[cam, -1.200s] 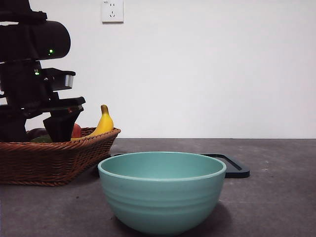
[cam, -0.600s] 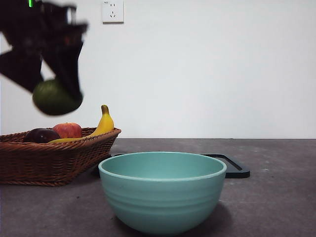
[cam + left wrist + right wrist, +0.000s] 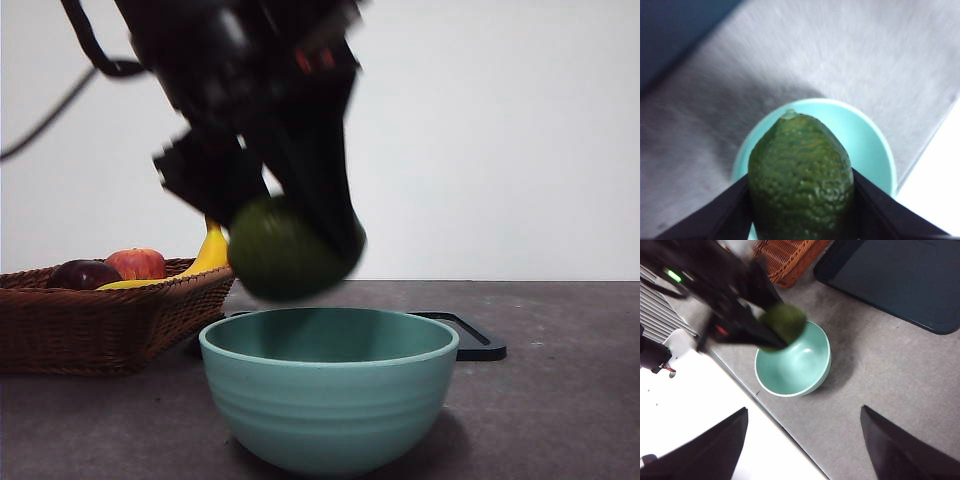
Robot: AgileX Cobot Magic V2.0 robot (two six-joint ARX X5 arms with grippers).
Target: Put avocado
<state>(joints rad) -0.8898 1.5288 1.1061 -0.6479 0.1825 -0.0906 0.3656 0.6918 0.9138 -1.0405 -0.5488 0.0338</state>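
A dark green, bumpy avocado (image 3: 285, 250) hangs just above the teal bowl (image 3: 330, 400), held in my left gripper (image 3: 290, 235), whose black jaws are shut on its sides. In the left wrist view the avocado (image 3: 800, 175) fills the space between the jaws, with the bowl (image 3: 870, 150) right beneath it. From high above, the right wrist view shows the same avocado (image 3: 782, 322) over the bowl (image 3: 795, 362). My right gripper (image 3: 802, 445) is open, far above the table, holding nothing.
A wicker basket (image 3: 100, 320) at the left holds a red apple (image 3: 137, 264), a dark maroon fruit (image 3: 85, 274) and a banana (image 3: 208, 255). A dark flat tray (image 3: 470, 335) lies behind the bowl.
My left gripper lifted the avocado out of the basket and carried it rightward, down to just above the bowl.
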